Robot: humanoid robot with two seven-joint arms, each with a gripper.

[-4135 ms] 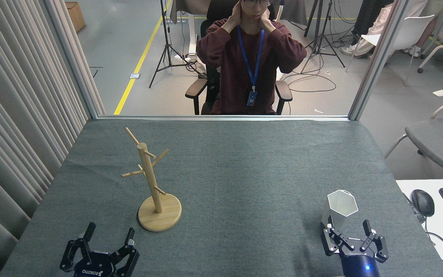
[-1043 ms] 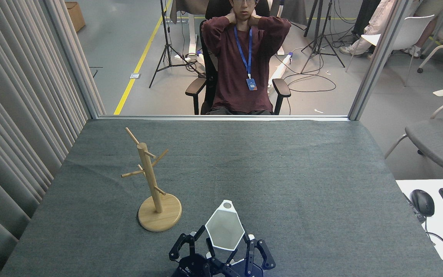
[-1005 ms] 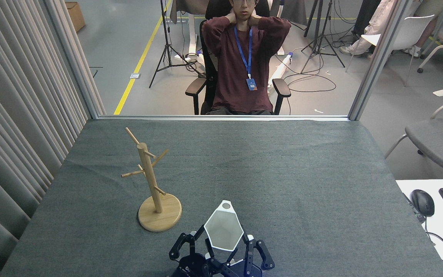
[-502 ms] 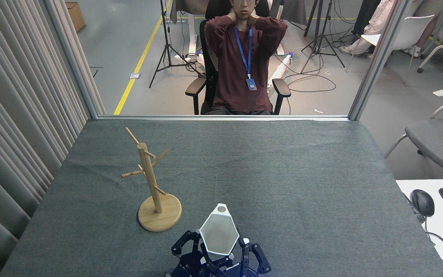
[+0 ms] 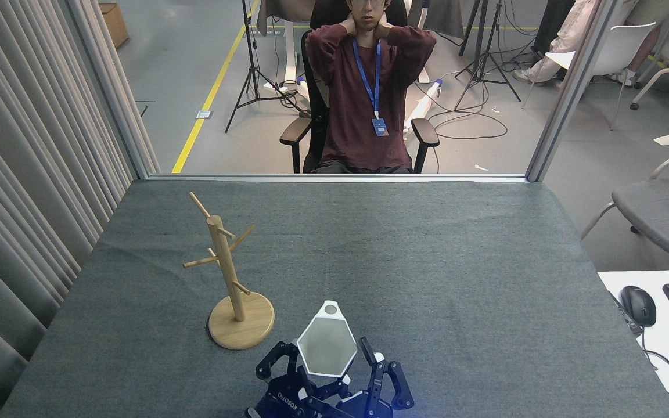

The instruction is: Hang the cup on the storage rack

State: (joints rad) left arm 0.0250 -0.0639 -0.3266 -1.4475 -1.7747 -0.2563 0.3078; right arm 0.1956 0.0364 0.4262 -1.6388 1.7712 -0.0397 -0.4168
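- Sitting a touch higher and further left in the frame than half a second ago: cup (image 5: 327,348), now at bottom centre, with its tab drawing nearer the round base of the storage rack (image 5: 236,278).
- Having crossed from the lower right of the frame, where it stood on the table four seconds ago, to this spot between both grippers.
- Closing around the cup from the left: left gripper (image 5: 291,371), one finger touching the cup's left wall; how firm the hold is cannot be told.
- Standing to the right of the cup: right gripper (image 5: 378,377), fingers spread and seemingly just clear of the wall, though contact cannot be told for sure.
- Facing up toward the camera: the cup's open hexagonal mouth, long axis running nearly along the line of sight, narrow end hidden below.
- Pointing to the top of the frame, away from the grippers: the pierced tab on the rim.
- Staying unmoved at left of centre on the grey table (image 5: 427,261): the rack, upright, pegs bare.
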